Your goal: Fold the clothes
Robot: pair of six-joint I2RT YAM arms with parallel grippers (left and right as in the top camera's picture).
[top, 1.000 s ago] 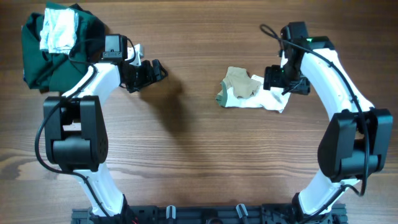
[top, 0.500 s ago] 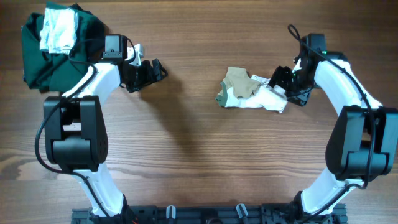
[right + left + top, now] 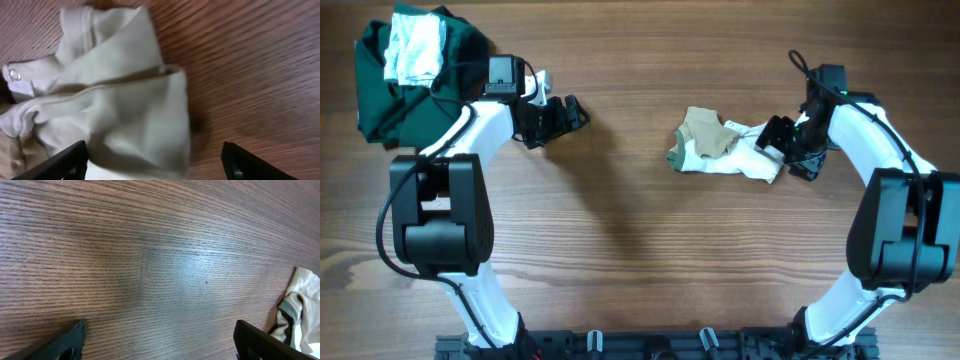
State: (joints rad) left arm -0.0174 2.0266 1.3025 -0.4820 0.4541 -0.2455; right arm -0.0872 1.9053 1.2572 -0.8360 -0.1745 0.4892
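Overhead: small cream/tan garment (image 3: 720, 148) lies crumpled betw. counter centre and right edge. Right fingers (image 3: 250, 162) spread wide over its white hem, empty; left fingers (image 3: 265, 342) released too. Pinch one corner only, low.

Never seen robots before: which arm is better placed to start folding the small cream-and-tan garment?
Probably right: the open right gripper sits beside the cream-and-tan garment; the left gripper is well away.

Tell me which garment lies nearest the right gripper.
The small cream-and-khaki garment, right of centre: the right gripper sits at its white edge. The large dark green garment lies in the far left corner, across the table.
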